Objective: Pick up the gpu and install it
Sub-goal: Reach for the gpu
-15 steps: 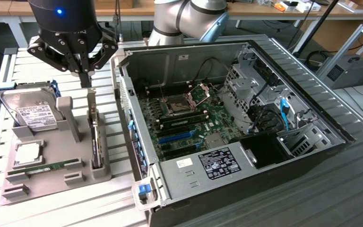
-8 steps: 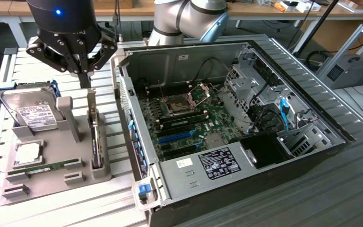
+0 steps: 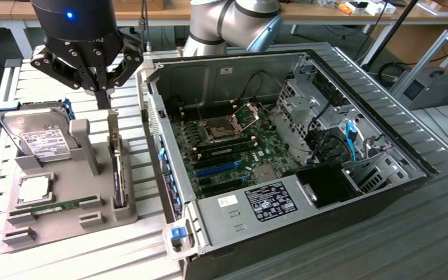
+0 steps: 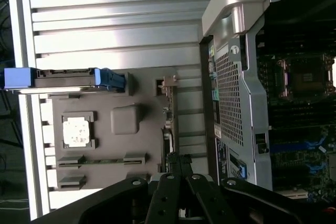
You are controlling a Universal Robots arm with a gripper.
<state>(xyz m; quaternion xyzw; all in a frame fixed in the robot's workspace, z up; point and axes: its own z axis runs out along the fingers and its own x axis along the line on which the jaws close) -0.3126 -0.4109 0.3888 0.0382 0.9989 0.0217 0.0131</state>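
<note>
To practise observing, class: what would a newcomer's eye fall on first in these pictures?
The open computer case, its green motherboard exposed, dominates the exterior view's right. At that view's left, the black pincer hangs shut above the gpu, which stands on edge in a grey holder beside a blue-framed hard drive.

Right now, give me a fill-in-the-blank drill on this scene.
1. The gripper above the holder is ___.
2. The gpu stands on its ___ in the gray holder.
3. The hard drive sits in a ___ frame.
Missing words: shut; edge; blue.
</note>
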